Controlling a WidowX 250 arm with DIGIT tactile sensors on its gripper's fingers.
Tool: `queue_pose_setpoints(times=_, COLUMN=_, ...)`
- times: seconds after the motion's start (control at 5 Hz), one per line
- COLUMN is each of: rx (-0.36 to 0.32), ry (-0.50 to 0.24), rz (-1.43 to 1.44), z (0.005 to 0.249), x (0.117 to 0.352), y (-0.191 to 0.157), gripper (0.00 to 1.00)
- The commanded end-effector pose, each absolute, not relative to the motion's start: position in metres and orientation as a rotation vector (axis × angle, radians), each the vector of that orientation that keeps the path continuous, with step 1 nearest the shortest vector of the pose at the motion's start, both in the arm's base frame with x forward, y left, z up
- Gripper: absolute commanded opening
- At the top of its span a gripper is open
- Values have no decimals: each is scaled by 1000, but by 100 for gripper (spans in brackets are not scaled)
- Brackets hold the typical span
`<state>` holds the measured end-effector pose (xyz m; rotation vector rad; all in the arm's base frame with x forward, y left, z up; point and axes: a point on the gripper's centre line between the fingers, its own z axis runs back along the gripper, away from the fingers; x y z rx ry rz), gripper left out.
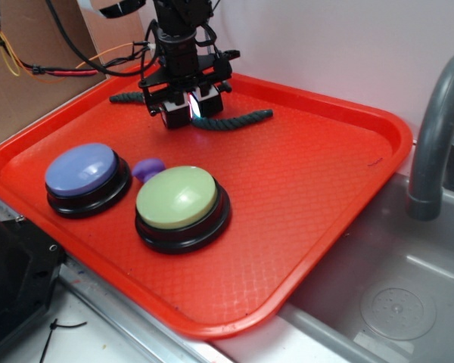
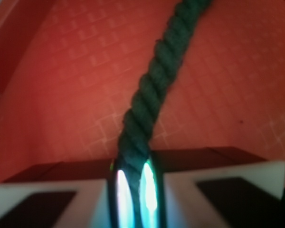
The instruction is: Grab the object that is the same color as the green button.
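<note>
The dark green twisted rope (image 1: 234,119) lies across the far part of the red tray (image 1: 310,189), one end sticking out left of the arm. My gripper (image 1: 183,113) is down on the rope's middle, shut on it. In the wrist view the rope (image 2: 156,76) runs away from between my closed glowing pads (image 2: 149,190), pinched there. The pale yellow-green domed button (image 1: 178,198) with a black base sits at the tray's front, well apart from the gripper.
A blue-purple domed button (image 1: 83,172) stands at the tray's front left, with a small purple blob (image 1: 148,169) between the two buttons. A grey faucet (image 1: 439,136) and sink (image 1: 393,302) are at the right. Cables hang at the back left.
</note>
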<state>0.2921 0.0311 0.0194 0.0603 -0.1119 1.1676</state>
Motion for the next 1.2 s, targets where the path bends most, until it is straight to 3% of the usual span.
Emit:
queue_pose_setpoints(times=0.0, rx=5, ry=-127, rz=704, z=98, x=294, y=21, gripper=0)
queue_pose_setpoints(times=0.4, rx=-72, ry=-76, rz=289, z=167, x=269, y=0, gripper=0)
queue_pose_setpoints(times=0.6, rx=-90, ry=-139, rz=172, z=198, x=249, y=3, gripper=0)
queue_pose_setpoints(times=0.8, rx=-99, ry=-163, rz=142, z=207, x=238, y=11, gripper=0)
queue_pose_setpoints(times=1.0, rx=-76, ry=-166, rz=172, z=200, x=242, y=31, gripper=0)
